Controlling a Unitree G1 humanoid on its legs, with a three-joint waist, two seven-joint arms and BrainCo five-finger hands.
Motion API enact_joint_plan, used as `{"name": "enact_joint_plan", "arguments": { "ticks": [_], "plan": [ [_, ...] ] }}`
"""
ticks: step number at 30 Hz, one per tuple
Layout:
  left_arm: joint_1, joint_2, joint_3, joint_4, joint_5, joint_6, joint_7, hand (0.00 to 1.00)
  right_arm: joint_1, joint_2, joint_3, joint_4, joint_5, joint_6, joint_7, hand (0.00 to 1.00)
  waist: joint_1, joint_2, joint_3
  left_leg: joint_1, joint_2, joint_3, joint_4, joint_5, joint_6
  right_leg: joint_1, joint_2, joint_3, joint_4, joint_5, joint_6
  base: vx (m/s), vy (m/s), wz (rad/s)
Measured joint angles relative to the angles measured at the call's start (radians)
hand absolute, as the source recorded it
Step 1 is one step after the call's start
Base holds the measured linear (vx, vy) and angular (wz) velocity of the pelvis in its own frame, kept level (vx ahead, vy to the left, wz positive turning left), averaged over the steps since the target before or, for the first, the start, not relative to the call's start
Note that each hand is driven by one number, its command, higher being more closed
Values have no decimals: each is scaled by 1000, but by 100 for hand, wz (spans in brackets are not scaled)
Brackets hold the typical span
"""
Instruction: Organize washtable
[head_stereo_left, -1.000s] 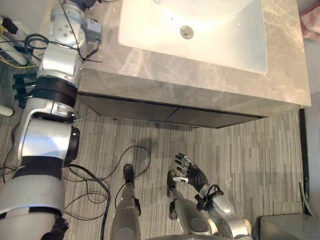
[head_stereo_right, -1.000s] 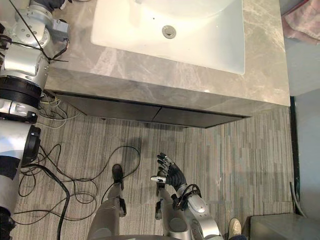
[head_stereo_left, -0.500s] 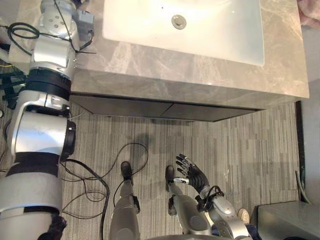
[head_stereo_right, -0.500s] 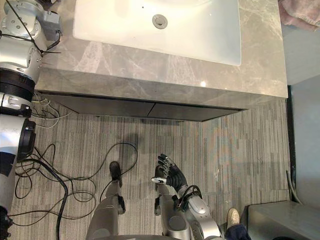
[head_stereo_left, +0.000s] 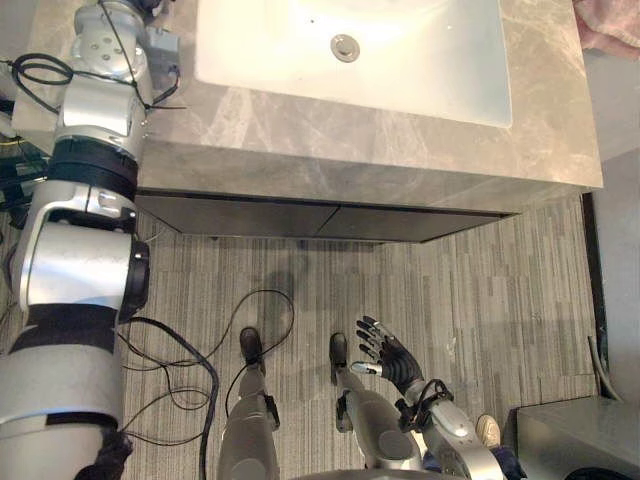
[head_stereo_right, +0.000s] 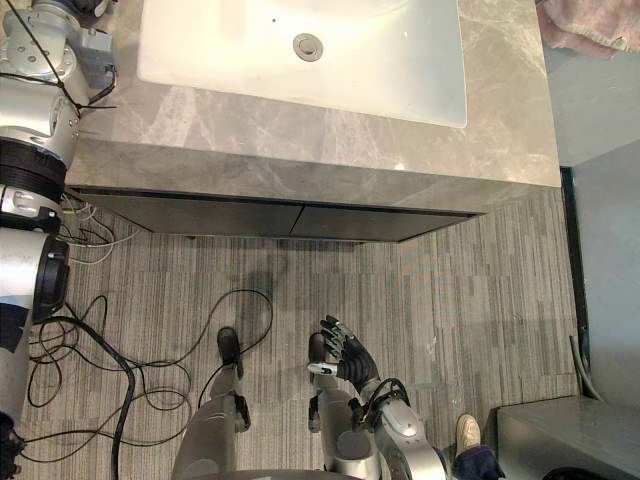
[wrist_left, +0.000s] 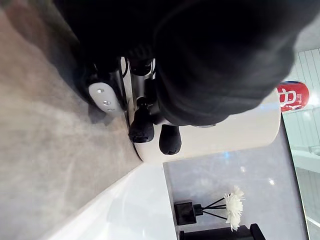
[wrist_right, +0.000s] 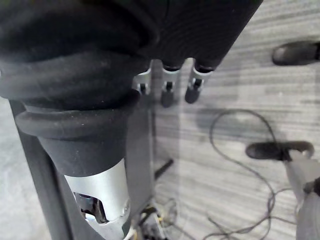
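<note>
The washtable (head_stereo_left: 400, 140) has a grey marble top with a white sink basin (head_stereo_left: 430, 60) and a round drain (head_stereo_left: 345, 46). My left arm (head_stereo_left: 95, 110) reaches up along the table's left end. In the left wrist view my left hand (wrist_left: 142, 129) rests its dark fingertips against a white round container (wrist_left: 235, 130) at the basin's edge, with the thumb apart on the marble. A red can (wrist_left: 292, 95) stands behind the container. My right hand (head_stereo_left: 385, 355) hangs low over the floor in front of the table, open with fingers spread and holding nothing.
A pink towel (head_stereo_right: 580, 25) lies at the table's far right corner. A dark reed diffuser with a white flower (wrist_left: 187, 212) stands by the wall. Dark cabinet fronts (head_stereo_left: 300, 220) run under the top. A grey box (head_stereo_left: 570, 440) and a shoe (head_stereo_right: 466, 432) are at lower right.
The whole picture has shifted, so the camera has moved: a little less of the basin shows. My right hand stays open low over the floor.
</note>
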Motion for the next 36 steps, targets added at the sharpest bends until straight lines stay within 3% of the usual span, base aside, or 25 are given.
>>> {"name": "enact_joint_plan", "arguments": {
  "ticks": [4,17,21,26,36],
  "plan": [
    [-63,30,-27,37,0,1,0,100,8,1,-7,-40,0,-2,0,0,-12,-27,7,-8,5,15,0,0,0,-16,1,17,1,5,-1,-1,18,-12],
    [-139,48,-35,51,1,-10,4,100,25,1,-21,-51,1,-7,-3,0,-22,-35,9,-62,8,25,0,1,0,-68,9,27,-4,31,8,3,6,-3],
    [-158,67,-38,78,1,-16,20,100,25,1,-22,-51,1,-8,-4,0,-41,-42,10,-65,8,23,0,3,3,-72,10,23,-4,41,8,-15,25,-1],
    [-192,79,-46,78,4,-20,22,100,25,1,-27,-51,8,-12,-4,0,-40,-57,15,-83,21,21,-2,0,-4,-92,17,23,-4,49,8,-13,9,-4],
    [-202,99,-66,80,22,-23,42,100,25,-1,-41,-51,21,-12,-3,0,-42,-58,15,-87,23,16,1,18,2,-96,22,21,-4,49,7,0,2,-1]
  ]
}}
